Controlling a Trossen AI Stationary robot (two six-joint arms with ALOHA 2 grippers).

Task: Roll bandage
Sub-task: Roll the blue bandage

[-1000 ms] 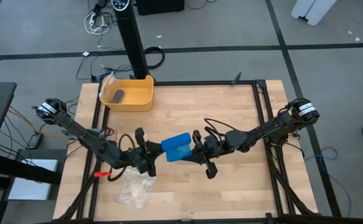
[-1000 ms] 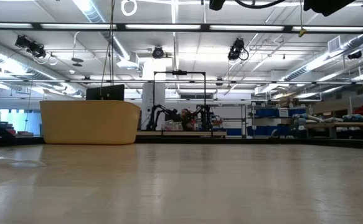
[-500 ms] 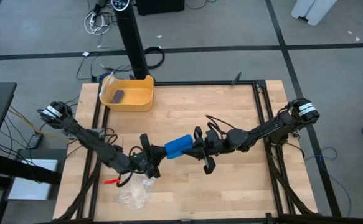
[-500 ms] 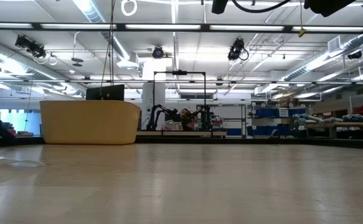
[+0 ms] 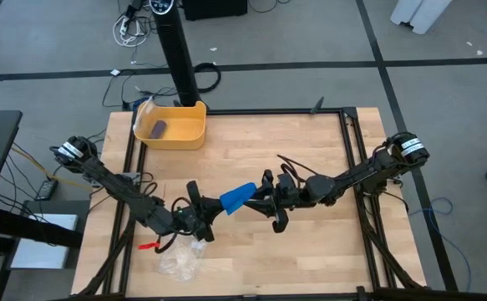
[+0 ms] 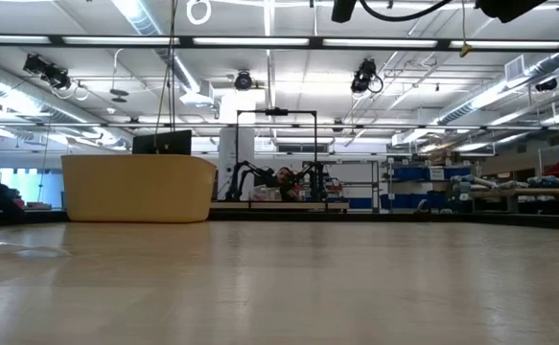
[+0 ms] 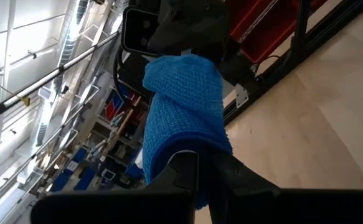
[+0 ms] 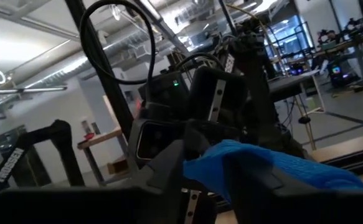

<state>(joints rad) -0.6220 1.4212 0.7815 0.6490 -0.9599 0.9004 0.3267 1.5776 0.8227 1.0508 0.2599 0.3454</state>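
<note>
The bright blue bandage (image 5: 236, 199) hangs as a loose roll above the middle of the table, between my two grippers. My left gripper (image 5: 203, 216) comes from the table's left and is shut on its one end (image 7: 187, 140). My right gripper (image 5: 260, 198) comes from the right. Its fingers (image 8: 169, 167) stand apart, with the bandage's other end (image 8: 274, 165) between them. In the left wrist view the right gripper (image 7: 187, 31) shows just behind the bandage. Both grippers are above what the low view takes in. My left gripper pinches the bandage's left end (image 7: 182, 148) between its two fingers, coming about level from the table's left. The bandage reaches away from the fingers toward the right gripper, lifted clear of the table. My right gripper has the bandage's right end between its parted fingers; whether they touch it I cannot tell.
A yellow bin (image 5: 172, 125) with a small dark purple block (image 5: 157, 128) stands at the far left, also in the low view (image 6: 140, 187). A clear crinkled plastic bag (image 5: 180, 259) lies near the front edge, beside a red-tipped thing (image 5: 147, 245). A black post (image 5: 180, 58) rises behind the bin.
My left gripper has shifted a little toward the table's near edge. The bandage, which showed a broad face a second ago, has turned. It now shows narrower and slanting, still clear of the table between the two grippers.
</note>
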